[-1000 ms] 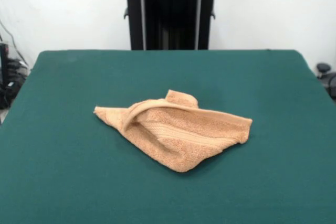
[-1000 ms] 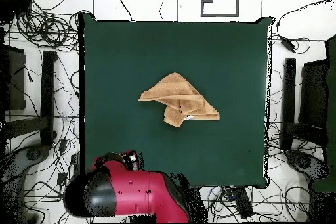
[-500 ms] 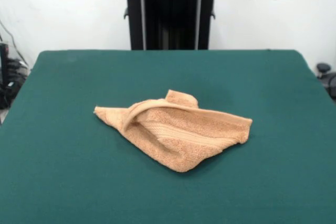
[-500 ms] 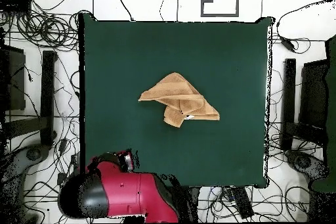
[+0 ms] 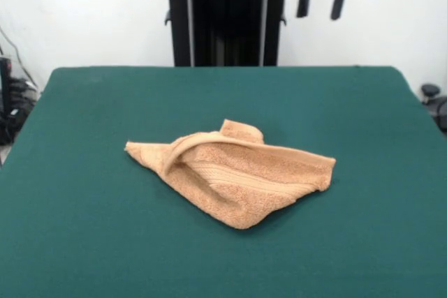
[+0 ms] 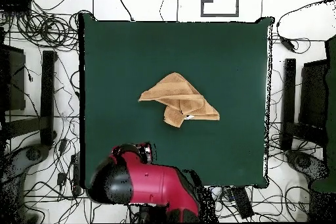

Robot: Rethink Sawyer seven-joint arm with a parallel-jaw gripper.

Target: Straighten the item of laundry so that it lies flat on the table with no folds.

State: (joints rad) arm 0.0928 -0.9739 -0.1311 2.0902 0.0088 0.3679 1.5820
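Your bench is a broad rectangle covered in dark green, felt-like cloth, and it dwarfs everything on it. At its robot-side edge you have the red and black arm, bulky and rounded from overhead, overhanging that edge towards one corner. The towel lies near the middle of the bench, well in from all four edges and well apart from the arm. It is orange-tan terry, looped and nubbly, and it is bunched into a rough triangle rather than spread flat. In the front view its long axis runs across the bench, roughly parallel to the robot-side edge, with one pointed end aimed at each side edge and a blunter point aimed at the camera-side edge. A hemmed border strip crosses the top as a raised fold, a small flap stands up behind it, and a woven band runs along the upper face. The pincer hangs high above the robot-side edge, its two dark fingers spread apart and holding nothing.
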